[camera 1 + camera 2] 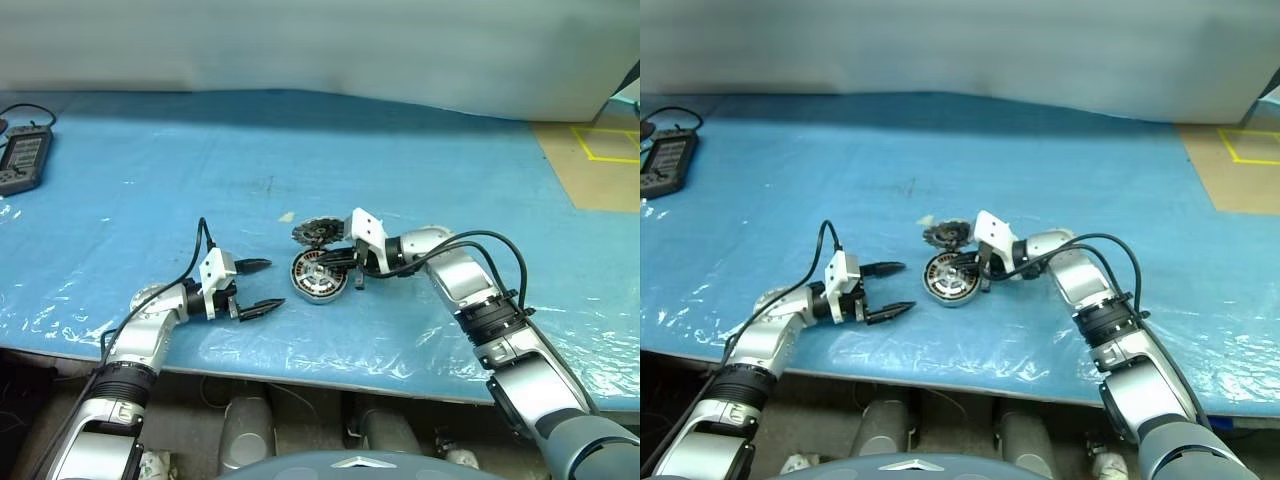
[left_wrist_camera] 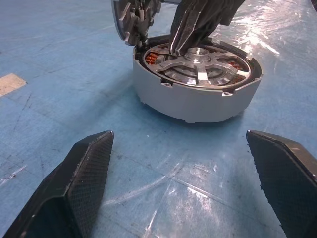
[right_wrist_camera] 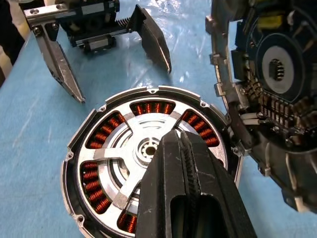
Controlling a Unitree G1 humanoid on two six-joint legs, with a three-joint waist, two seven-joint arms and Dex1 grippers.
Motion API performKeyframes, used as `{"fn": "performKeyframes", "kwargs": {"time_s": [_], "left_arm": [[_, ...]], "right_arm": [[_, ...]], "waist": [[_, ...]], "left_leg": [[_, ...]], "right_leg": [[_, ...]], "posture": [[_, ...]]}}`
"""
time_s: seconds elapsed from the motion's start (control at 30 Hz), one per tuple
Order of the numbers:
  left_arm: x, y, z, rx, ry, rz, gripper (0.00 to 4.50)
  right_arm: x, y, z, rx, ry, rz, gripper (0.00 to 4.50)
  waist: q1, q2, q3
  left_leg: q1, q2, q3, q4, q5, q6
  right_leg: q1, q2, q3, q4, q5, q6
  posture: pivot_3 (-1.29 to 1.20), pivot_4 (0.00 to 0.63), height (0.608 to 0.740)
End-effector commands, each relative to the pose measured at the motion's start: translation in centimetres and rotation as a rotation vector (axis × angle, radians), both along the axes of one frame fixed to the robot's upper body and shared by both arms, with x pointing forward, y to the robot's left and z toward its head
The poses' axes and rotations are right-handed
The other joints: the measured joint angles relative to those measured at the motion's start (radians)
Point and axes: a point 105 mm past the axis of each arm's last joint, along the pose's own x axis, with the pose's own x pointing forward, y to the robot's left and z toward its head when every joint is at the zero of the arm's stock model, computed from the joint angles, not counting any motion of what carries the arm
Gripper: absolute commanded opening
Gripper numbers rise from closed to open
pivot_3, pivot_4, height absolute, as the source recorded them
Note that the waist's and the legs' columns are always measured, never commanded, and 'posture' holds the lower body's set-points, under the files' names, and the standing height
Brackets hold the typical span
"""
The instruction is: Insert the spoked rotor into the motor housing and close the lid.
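Spoked rotor [image 3: 148,148] seated flat inside the motor housing [image 2: 195,101], copper windings peeking between the spokes, out in the middle of the blue worktop [image 1: 420,150]. Lid [image 3: 267,94] propped on edge, touching the housing's far rim. Right pincer [image 3: 184,148] pressed shut, tips over the rotor hub; left pincer [image 1: 254,288] spread wide, empty, just beside the housing.

Matt grey metal motor housing [image 2: 195,101] with coppery windings on glossy, crinkled blue plastic sheeting [image 1: 150,180]
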Motion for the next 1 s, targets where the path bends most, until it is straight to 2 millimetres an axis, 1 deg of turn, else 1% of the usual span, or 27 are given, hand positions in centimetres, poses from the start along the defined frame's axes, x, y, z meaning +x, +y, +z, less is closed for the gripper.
{"fn": "performKeyframes", "kwargs": {"time_s": [0.03, 0.07, 0.1, 0.2, 0.27, 0.33, 0.4, 0.47, 0.53, 0.57, 0.63, 0.7, 0.77, 0.83, 0.9, 0.97, 1.0], "left_arm": [[0.1, 0.1, 0.7, 0.001, -0.034, -0.001, 4.50], [0.1, 0.1, 0.7, 0.001, -0.034, -0.001, 4.50], [0.1, 0.1, 0.7, 0.001, -0.034, -0.001, 4.50], [0.2, 0.1, 0.7, 0.002, -0.035, -0.001, 4.50], [0.2, 0.1, 0.7, 0.000, -0.035, -0.001, 4.50], [0.3, 0.2, 0.7, -0.001, -0.035, 0.001, 4.50], [0.4, 0.2, 0.8, -0.002, -0.036, 0.003, 4.50], [0.4, 0.3, 0.8, -0.003, -0.036, 0.006, 4.50], [0.4, 0.4, 0.8, -0.004, -0.035, 0.008, 4.50], [0.4, 0.4, 0.8, -0.005, -0.035, 0.008, 4.50], [0.3, 0.4, 0.8, -0.007, -0.034, 0.007, 4.50], [0.3, 0.3, 0.9, -0.009, -0.033, 0.006, 4.50], [0.3, 0.3, 0.9, -0.012, -0.033, 0.004, 4.50], [0.3, 0.3, 1.0, -0.015, -0.033, 0.004, 4.50], [0.3, 0.3, 1.0, -0.015, -0.035, 0.007, 4.50], [0.3, 0.4, 1.0, -0.015, -0.036, 0.011, 4.50], [0.2, 0.5, 1.0, -0.016, -0.036, 0.014, 4.50]], "right_arm": [[-0.5, 0.6, 1.2, 0.106, 0.035, -0.002, 0.01], [-0.5, 0.7, 2.3, 0.163, 0.037, -0.004, 0.01], [-0.5, 0.7, 3.0, 0.196, 0.040, -0.005, 0.01], [-1.2, 0.4, 6.0, 0.295, 0.024, 0.022, 0.01], [-1.8, -0.2, 6.7, 0.301, 0.023, 0.030, 0.01], [-2.6, -1.2, 6.5, 0.269, 0.039, 0.035, 0.01], [-3.1, -2.5, 5.8, 0.225, 0.076, 0.023, 0.01], [-2.6, -4.1, 4.4, 0.164, 0.105, -0.037, 0.01], [-1.2, -5.9, 2.9, 0.079, 0.084, -0.132, 0.01], [-0.2, -6.5, 2.6, 0.062, 0.067, -0.180, 0.01], [2.1, -7.0, 3.1, 0.084, 0.015, -0.270, 0.01], [4.1, -6.8, 4.0, 0.115, -0.049, -0.319, 0.01], [5.2, -6.1, 4.8, 0.136, -0.077, -0.317, 0.01], [5.8, -5.3, 5.3, 0.151, -0.091, -0.289, 0.01], [6.7, -4.0, 6.1, 0.171, -0.109, -0.270, 0.01], [6.9, -2.6, 6.7, 0.191, -0.112, -0.225, 0.01], [6.5, -1.8, 7.0, 0.209, -0.098, -0.181, 0.01]], "waist": [[0.000, 0.000, 0.000], [0.000, 0.000, 0.000], [0.000, 0.000, 0.000], [0.000, 0.000, 0.000], [0.002, 0.000, 0.000], [0.003, 0.000, 0.000], [0.006, 0.000, 0.000], [0.005, 0.000, 0.000], [0.001, 0.000, 0.000], [-0.001, 0.000, 0.000], [-0.009, 0.000, 0.000], [-0.021, 0.000, 0.000], [-0.029, 0.000, 0.000], [-0.026, 0.000, 0.000], [-0.024, 0.000, 0.000], [-0.024, 0.000, 0.000], [-0.024, 0.000, 0.000]], "left_leg": [[0.000, 0.000, 0.000, 0.000, 0.000, 0.000], [0.000, 0.000, 0.000, 0.000, 0.000, 0.000], [0.000, 0.000, 0.000, 0.000, 0.000, 0.001], [0.000, 0.000, 0.000, 0.000, 0.000, 0.001], [-0.001, 0.000, 0.000, 0.000, 0.000, 0.001], [0.000, 0.000, 0.000, 0.000, 0.000, 0.001], [0.000, 0.000, 0.000, 0.000, 0.000, 0.001], [0.000, 0.000, 0.000, 0.000, 0.000, 0.001], [0.000, 0.000, 0.000, 0.000, 0.000, 0.001], [0.000, 0.000, 0.000, 0.000, 0.000, 0.000], [0.001, 0.000, 0.000, 0.000, 0.000, 0.000], [0.001, 0.000, 0.000, 0.001, 0.000, 0.000], [0.000, 0.000, 0.001, 0.001, 0.001, -0.001], [0.000, 0.000, 0.001, 0.001, 0.001, -0.002], [-0.001, 0.000, 0.001, 0.001, 0.001, -0.002], [-0.002, 0.000, 0.001, 0.001, 0.001, -0.001], [-0.003, 0.000, 0.001, 0.001, 0.001, -0.001]], "right_leg": [[0.000, 0.000, 0.000, 0.000, 0.000, 0.000], [0.000, 0.000, 0.000, 0.000, 0.000, 0.000], [0.000, 0.000, 0.000, 0.000, 0.000, 0.000], [-0.001, 0.000, 0.000, 0.000, 0.000, 0.000], [-0.001, 0.000, 0.000, 0.000, 0.000, 0.000], [0.000, 0.000, 0.000, 0.000, 0.000, 0.000], [0.000, 0.000, 0.000, 0.000, 0.000, 0.000], [0.001, 0.000, 0.000, -0.001, 0.000, 0.000], [0.000, 0.000, 0.000, 0.000, 0.000, 0.000], [0.000, 0.000, 0.000, 0.000, 0.000, 0.000], [0.001, 0.000, 0.000, 0.000, 0.000, 0.000], [0.000, 0.000, 0.000, 0.001, 0.000, 0.000], [-0.002, 0.000, 0.000, 0.003, 0.000, 0.000], [-0.002, 0.000, 0.000, 0.003, 0.000, 0.000], [-0.002, 0.000, -0.001, 0.002, -0.001, -0.001], [-0.003, 0.000, -0.001, 0.002, -0.001, -0.001], [-0.003, 0.000, -0.001, 0.002, -0.001, -0.001]], "posture": [[0.00, 0.150, 0.740], [0.00, 0.150, 0.740], [0.00, 0.150, 0.740], [0.00, 0.150, 0.740], [0.00, 0.150, 0.740], [0.00, 0.150, 0.740], [0.00, 0.150, 0.740], [0.00, 0.150, 0.740], [0.00, 0.150, 0.740], [0.00, 0.150, 0.740], [0.00, 0.150, 0.740], [0.00, 0.150, 0.740], [0.00, 0.150, 0.740], [0.00, 0.150, 0.740], [0.00, 0.150, 0.740], [0.00, 0.150, 0.740], [0.00, 0.150, 0.740]]}}
